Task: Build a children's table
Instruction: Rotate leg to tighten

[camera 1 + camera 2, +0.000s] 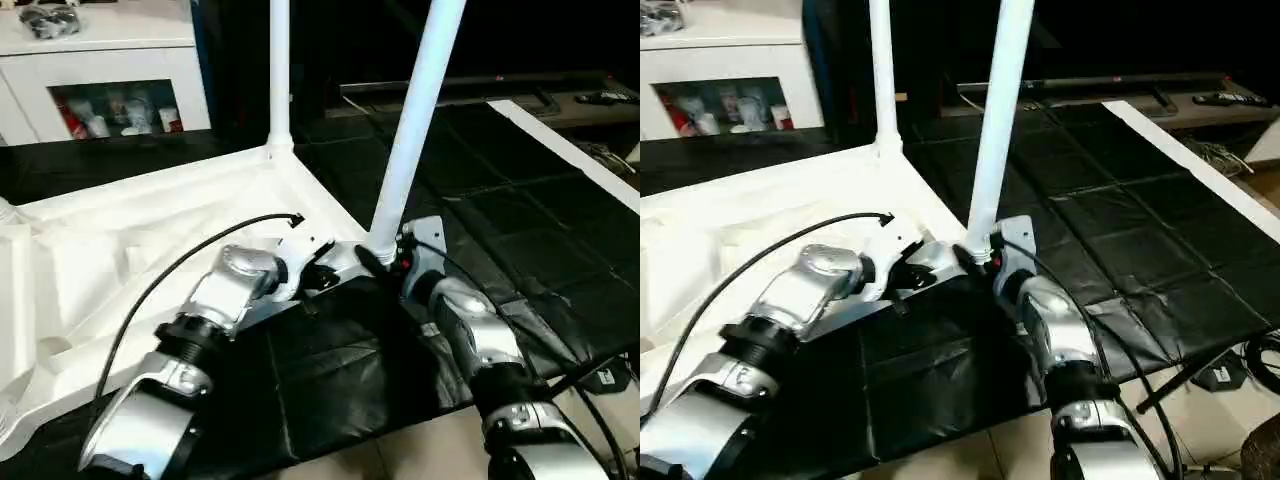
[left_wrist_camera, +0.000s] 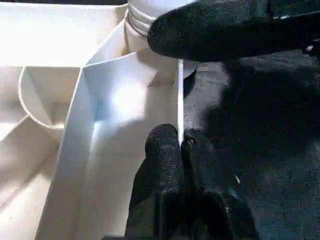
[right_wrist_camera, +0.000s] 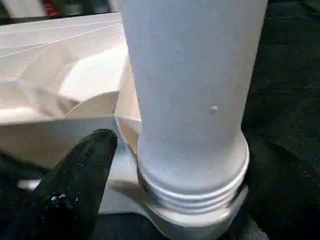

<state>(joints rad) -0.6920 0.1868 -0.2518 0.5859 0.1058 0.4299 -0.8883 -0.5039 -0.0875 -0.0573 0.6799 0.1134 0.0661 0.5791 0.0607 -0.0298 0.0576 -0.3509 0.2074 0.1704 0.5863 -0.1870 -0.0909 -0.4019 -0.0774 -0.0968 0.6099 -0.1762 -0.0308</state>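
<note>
A black, quilted-looking mat (image 1: pixel 470 250) is covering the work surface, with a glossy white cabinet (image 1: pixel 100 70) with a glass-fronted compartment standing in the background on the robot's left. The children's table is lying upside down on the mat: its smooth white plastic top (image 1: pixel 150 240) is showing its underside, with thin upright ribs and a curved pocket moulded in. Two long, round, tapered legs are rising from rounded corner sockets; the far leg (image 1: pixel 280 70) is standing straight, and the near leg (image 1: pixel 415 110) is leaning a little toward the robot's right. In the right wrist view the near leg's base (image 3: pixel 192 165) is showing ringed thread ridges just above the socket collar.

The left gripper (image 2: pixel 179 150) is resting at the table top's thin outer rim beside that corner, its two matte black fingers pressed together with the rim's edge running to the seam between their tips; whether they are pinching it I cannot tell. The right gripper (image 3: pixel 192 180) is sitting around the near leg's base, its fingers spread apart on either side, one black fingertip (image 3: pixel 85 165) lying just beside the threaded end. A black cable (image 1: pixel 190 260) is arching over the silver left forearm (image 1: pixel 225 290).
</note>
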